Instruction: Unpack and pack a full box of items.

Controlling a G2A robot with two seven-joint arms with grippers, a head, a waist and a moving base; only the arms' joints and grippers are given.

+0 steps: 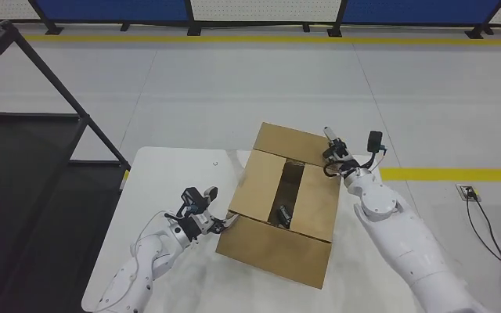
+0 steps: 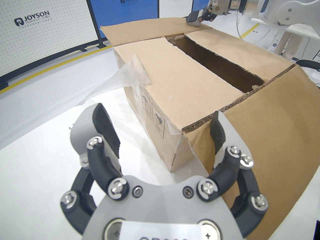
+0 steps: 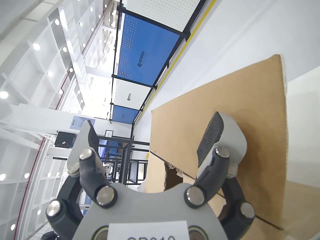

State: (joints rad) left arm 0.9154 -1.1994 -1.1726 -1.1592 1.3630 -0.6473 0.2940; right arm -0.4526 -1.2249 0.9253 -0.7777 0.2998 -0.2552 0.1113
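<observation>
A brown cardboard box (image 1: 258, 184) stands on the white table (image 1: 168, 176). Its two long top flaps lie almost shut, with a dark gap (image 1: 288, 188) between them; something dark (image 1: 283, 213) lies inside. My left gripper (image 1: 229, 221) is open at the box's near left corner. In the left wrist view that gripper (image 2: 161, 128) has the corner (image 2: 185, 128) between its fingers, one pad (image 2: 217, 132) against the near end flap (image 2: 270, 136). My right gripper (image 1: 333, 156) is open at the far end flap (image 3: 225, 106), and the right wrist view shows this gripper (image 3: 152, 133) with one pad (image 3: 211, 136) over the flap.
A strip of clear tape (image 2: 122, 77) hangs loose from the box's left side. A black metal frame (image 1: 55, 117) stands off the table's left edge. Bare table lies left of the box. Blue and white panels (image 1: 266, 9) line the far floor.
</observation>
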